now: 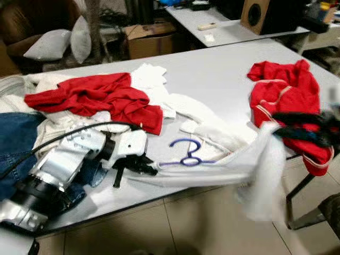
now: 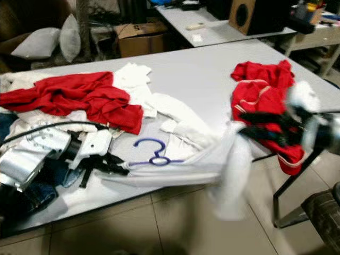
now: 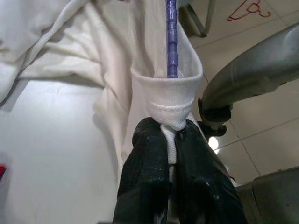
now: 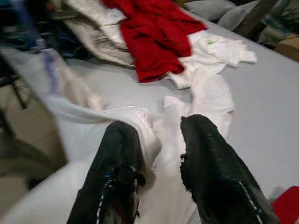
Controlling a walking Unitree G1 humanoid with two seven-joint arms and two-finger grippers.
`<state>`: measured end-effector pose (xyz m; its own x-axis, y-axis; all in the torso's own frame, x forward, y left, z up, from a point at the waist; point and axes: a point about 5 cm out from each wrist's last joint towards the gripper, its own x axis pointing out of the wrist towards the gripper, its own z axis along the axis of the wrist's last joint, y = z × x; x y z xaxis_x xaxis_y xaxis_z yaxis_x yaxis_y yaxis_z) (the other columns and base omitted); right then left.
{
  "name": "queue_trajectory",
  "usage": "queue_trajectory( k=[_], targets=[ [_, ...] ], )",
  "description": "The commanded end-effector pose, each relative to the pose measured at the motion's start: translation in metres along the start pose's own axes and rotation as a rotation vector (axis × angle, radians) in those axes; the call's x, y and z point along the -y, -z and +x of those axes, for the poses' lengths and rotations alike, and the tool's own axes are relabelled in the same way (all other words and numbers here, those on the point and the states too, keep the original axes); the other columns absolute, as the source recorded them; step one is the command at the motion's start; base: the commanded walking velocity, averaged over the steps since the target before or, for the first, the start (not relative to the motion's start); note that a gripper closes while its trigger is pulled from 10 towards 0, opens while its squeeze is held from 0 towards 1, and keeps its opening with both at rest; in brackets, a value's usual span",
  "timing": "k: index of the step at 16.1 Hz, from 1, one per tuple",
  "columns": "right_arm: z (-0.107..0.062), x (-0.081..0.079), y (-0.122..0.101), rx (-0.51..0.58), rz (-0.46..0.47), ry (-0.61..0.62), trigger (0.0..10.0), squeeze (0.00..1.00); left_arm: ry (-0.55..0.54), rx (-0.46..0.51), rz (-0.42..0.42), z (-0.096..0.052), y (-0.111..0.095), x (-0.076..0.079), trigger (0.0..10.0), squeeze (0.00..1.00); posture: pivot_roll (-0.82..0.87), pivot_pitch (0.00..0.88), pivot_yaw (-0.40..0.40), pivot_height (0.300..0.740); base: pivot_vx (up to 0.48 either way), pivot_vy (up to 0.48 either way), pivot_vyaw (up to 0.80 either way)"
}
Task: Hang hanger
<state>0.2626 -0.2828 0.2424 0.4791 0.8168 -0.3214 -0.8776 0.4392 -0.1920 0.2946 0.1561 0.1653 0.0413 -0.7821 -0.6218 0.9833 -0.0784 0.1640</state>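
Hanger (image 1: 187, 154) is held up inside the white garment (image 1: 212, 172), left gripper (image 3: 172, 135) pinching the neckline, right gripper (image 4: 161, 154) spread around loose cloth — risk: blurred right side slips, garment slides off hanger.

Motion is smearing the right gripper (image 1: 297, 130) and the white shirt's (image 1: 255, 170) hanging end; shirt fabric is covering the purple hanger's (image 1: 187, 154) arms.
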Motion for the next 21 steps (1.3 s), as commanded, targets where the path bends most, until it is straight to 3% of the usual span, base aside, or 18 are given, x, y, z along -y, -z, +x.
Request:
queue_trajectory(
  k=[1, 3, 5, 7, 9, 11, 13, 15, 18, 20, 21],
  targets=[
    [-0.003, -0.002, -0.008, 0.016, -0.017, -0.021, 10.0, 1.00, -0.019, 0.011, 0.016, -0.006, -0.005, -0.004, 0.0, 0.00, -0.04, 0.000, 0.050, 0.740, 0.000, 0.000, 0.00],
    [-0.010, -0.014, 0.004, -0.076, 0.036, -0.087, 10.0, 1.00, 0.016, 0.054, 0.009, -0.008, -0.012, -0.005, 0.0, 0.00, -0.05, 0.000, 0.063, 0.740, 0.000, 0.000, 0.00],
    [-0.005, -0.010, 0.023, -0.126, 0.033, 0.015, 10.0, 1.00, 0.122, 0.119, -0.009, -0.005, -0.021, 0.003, 0.0, 0.00, -0.06, 0.000, 0.074, 0.740, 0.000, 0.000, 0.00],
    [-0.003, -0.009, 0.029, -0.111, 0.033, 0.067, 10.0, 1.00, 0.186, 0.134, -0.027, -0.003, -0.023, 0.009, 0.0, 0.00, -0.06, 0.000, 0.085, 0.740, 0.000, 0.000, 0.00],
    [-0.008, -0.010, 0.018, -0.032, 0.040, 0.085, 10.0, 1.00, 0.225, 0.125, -0.052, -0.004, -0.022, 0.013, 0.0, 0.00, -0.06, 0.000, 0.089, 0.740, 0.000, 0.000, 0.00],
    [-0.017, -0.016, -0.001, 0.062, 0.042, 0.037, 10.0, 1.00, 0.186, 0.085, -0.063, -0.007, -0.017, 0.009, 0.0, 0.00, -0.05, 0.000, 0.093, 0.740, 0.000, 0.000, 0.00],
    [-0.016, -0.019, -0.024, 0.152, 0.013, -0.002, 10.0, 1.00, 0.143, 0.070, -0.059, -0.007, -0.018, 0.003, 0.0, 0.00, -0.06, 0.000, 0.095, 0.740, 0.000, 0.000, 0.00],
    [0.001, -0.028, -0.042, 0.173, -0.039, -0.097, 10.0, 1.00, 0.111, 0.066, -0.056, -0.004, -0.024, -0.003, 0.0, 0.00, -0.06, 0.000, 0.093, 0.740, 0.000, 0.000, 0.00],
    [0.016, -0.035, -0.040, 0.118, -0.063, -0.153, 10.0, 1.00, 0.086, 0.070, -0.059, -0.001, -0.026, -0.008, 0.0, 0.00, -0.05, 0.000, 0.087, 0.740, 0.000, 0.000, 0.00],
    [0.048, -0.033, -0.033, 0.009, -0.117, -0.138, 10.0, 1.00, 0.077, 0.074, -0.031, 0.002, -0.034, -0.013, 0.0, 0.00, -0.05, 0.000, 0.086, 0.740, 0.000, 0.000, 0.00],
    [0.054, -0.029, -0.033, -0.006, -0.126, -0.127, 10.0, 0.00, 0.074, 0.070, -0.015, 0.002, -0.038, -0.014, 0.0, 0.00, -0.05, 0.000, 0.085, 0.740, 0.000, 0.000, 0.00]
  ],
)
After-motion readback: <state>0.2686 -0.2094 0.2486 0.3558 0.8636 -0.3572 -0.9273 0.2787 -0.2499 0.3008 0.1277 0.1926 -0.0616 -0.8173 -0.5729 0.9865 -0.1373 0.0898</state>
